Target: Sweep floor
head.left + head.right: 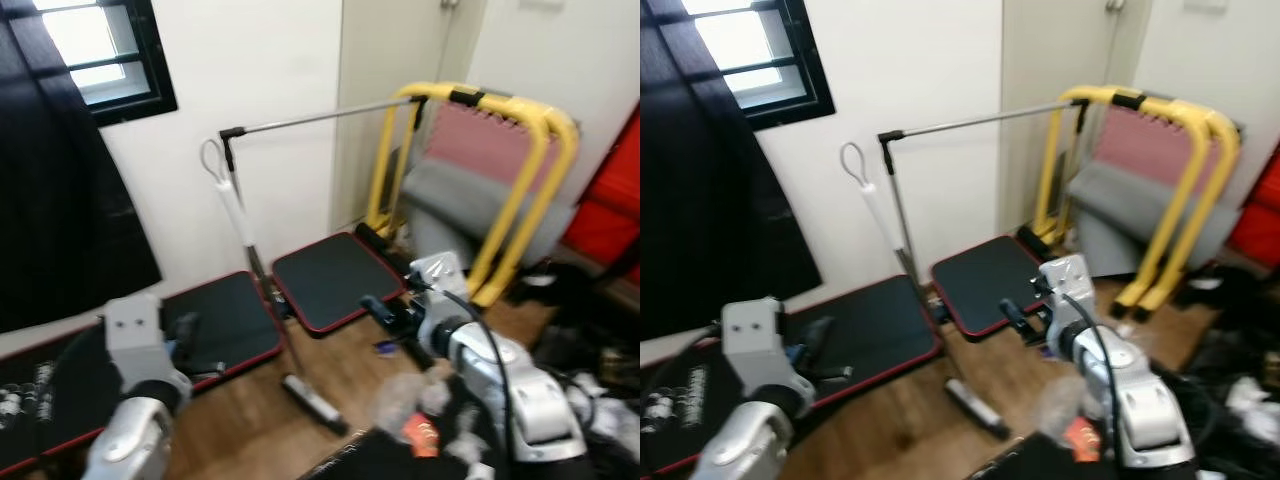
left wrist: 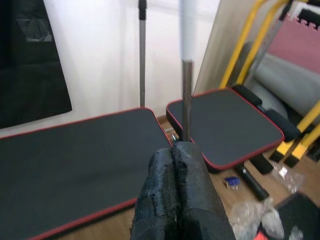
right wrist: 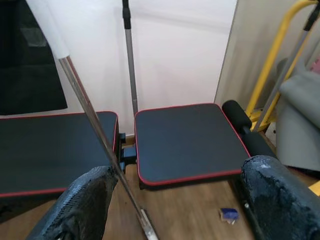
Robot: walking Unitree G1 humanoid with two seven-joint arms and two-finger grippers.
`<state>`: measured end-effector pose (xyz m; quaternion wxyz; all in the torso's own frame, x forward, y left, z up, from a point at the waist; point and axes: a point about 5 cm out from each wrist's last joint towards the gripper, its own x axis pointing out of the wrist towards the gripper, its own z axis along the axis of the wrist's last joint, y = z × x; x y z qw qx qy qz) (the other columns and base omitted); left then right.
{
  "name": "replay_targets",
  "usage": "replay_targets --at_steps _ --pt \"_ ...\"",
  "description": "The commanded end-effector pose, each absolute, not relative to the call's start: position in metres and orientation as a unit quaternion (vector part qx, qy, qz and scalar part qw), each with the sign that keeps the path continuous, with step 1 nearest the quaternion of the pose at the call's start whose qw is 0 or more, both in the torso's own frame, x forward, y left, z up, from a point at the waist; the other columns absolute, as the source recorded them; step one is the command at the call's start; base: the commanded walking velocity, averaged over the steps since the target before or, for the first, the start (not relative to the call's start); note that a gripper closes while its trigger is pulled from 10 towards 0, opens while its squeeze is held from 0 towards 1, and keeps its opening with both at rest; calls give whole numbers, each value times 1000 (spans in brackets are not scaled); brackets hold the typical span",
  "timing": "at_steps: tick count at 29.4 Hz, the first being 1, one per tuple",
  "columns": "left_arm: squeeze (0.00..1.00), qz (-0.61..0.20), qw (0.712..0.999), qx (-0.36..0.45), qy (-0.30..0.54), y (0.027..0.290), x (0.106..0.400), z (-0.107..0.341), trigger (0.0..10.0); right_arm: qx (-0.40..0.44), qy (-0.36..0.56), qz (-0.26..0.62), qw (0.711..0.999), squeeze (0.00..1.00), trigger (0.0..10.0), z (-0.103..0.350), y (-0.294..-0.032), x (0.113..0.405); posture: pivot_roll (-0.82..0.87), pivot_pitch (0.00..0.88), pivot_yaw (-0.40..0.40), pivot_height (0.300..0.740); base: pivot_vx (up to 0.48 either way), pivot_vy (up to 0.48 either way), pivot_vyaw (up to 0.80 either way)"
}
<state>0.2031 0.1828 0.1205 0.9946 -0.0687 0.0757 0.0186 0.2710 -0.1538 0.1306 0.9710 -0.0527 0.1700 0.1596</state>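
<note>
A broom with a white looped handle (image 1: pixel 228 190) leans against the white wall, and its metal shaft runs down to a narrow head (image 1: pixel 312 402) on the wooden floor. My left gripper (image 1: pixel 188 338) is raised left of the shaft and apart from it. Its fingers (image 2: pixel 175 190) are pressed together and shut, with the broom shaft (image 2: pixel 186 90) in line beyond them. My right gripper (image 1: pixel 385 312) is held out to the right of the broom. It is open, its fingers (image 3: pixel 82 207) spread wide with nothing between them, and the shaft (image 3: pixel 95 125) passes beyond the left finger.
Two black pads with red edges (image 1: pixel 335 280) (image 1: pixel 225 320) lie by the wall. A thin metal bar (image 1: pixel 320 118) runs to a yellow frame (image 1: pixel 520 200) holding a pink mat. Crumpled plastic and litter (image 1: pixel 420 405) lie at the front right, with a small blue item (image 3: pixel 229 214) on the floor.
</note>
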Motion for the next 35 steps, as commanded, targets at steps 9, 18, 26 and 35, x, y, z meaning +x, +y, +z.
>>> replay_targets --at_steps 9,18,26,35 --pt "0 -20 996 -61 61 166 209 123 10000 -62 176 131 974 0 10000 121 -157 272 -167 0 -30 740 0 0 -800" --pt "0 -90 994 -46 51 133 207 123 10000 -76 155 80 982 0 10000 117 -161 263 -176 0 -38 740 0 0 -800" --pt "0 -102 993 -46 48 126 204 120 10000 -100 128 32 986 0 10000 125 -176 268 -179 0 -45 740 0 0 -800" --pt "0 -96 994 -37 37 124 207 119 10000 -107 124 38 986 0 10000 120 -175 263 -184 0 -60 740 0 0 -800"
